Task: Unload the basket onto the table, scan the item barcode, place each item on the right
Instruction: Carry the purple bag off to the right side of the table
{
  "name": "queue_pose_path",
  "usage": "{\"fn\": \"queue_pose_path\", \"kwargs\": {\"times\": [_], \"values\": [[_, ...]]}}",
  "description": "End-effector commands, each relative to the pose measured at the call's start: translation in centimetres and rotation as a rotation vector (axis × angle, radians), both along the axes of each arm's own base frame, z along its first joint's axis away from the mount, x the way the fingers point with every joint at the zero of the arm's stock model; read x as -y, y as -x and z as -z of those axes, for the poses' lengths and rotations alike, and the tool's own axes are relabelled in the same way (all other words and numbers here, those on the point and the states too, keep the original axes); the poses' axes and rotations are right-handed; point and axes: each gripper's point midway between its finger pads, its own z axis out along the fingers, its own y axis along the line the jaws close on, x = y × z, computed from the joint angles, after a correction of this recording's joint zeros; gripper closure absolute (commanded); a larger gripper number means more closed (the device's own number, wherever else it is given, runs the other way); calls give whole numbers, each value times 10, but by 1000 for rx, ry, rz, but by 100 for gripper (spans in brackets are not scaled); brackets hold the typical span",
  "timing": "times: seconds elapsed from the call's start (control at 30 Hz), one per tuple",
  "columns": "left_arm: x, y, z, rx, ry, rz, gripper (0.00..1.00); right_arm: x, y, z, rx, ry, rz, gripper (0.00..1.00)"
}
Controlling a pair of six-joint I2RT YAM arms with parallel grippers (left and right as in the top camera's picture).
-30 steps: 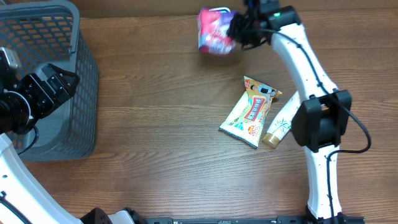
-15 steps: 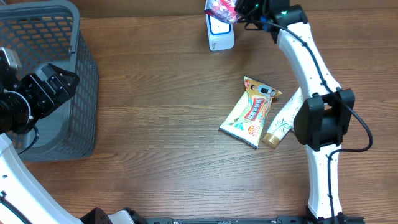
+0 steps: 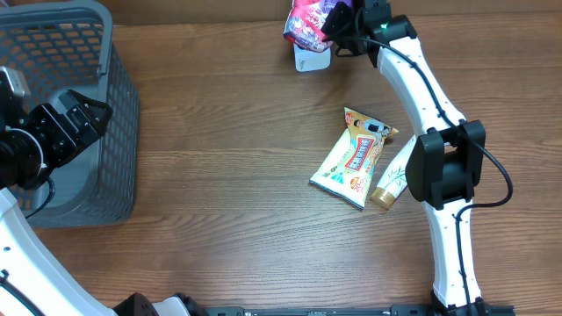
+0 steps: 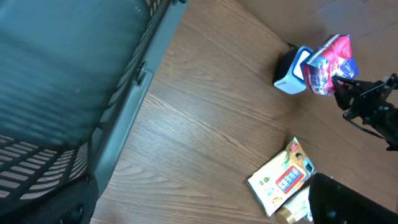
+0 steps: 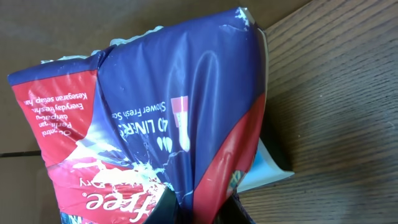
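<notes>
right gripper (image 3: 336,25) grips pack (image 3: 306,21) over scanner (image 3: 313,61) at 12 o'clock; left gripper (image 3: 91,118) gapes empty at 9 o'clock.

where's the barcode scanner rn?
Overhead view, far table edge, just right of centre: the scanner is partly covered by the red-and-blue pack held in the right gripper, beyond the yellow packet.

Glossy crinkled plastic packet (image 5: 143,118), matt wood-grain table (image 3: 219,175), grey plastic basket (image 3: 116,96), shiny snack pouch (image 3: 353,158), smooth white scanner (image 3: 312,60)
</notes>
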Motion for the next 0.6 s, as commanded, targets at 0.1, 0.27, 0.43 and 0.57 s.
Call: {"fn": "queue_pose_path", "kwargs": {"times": [0.1,0.27,0.43,0.57], "values": [[0,-1,1,-2,15,-5,0,82,-4,-106,154,-17,131,96],[0,-1,1,-2,15,-5,0,188,15,-139,129,-2,300,96],[0,-1,1,-2,15,-5,0,314,53,-119,-13,37,532,96],[0,-1,1,-2,15,-5,0,408,98,-87,-153,94,686,96]]}}
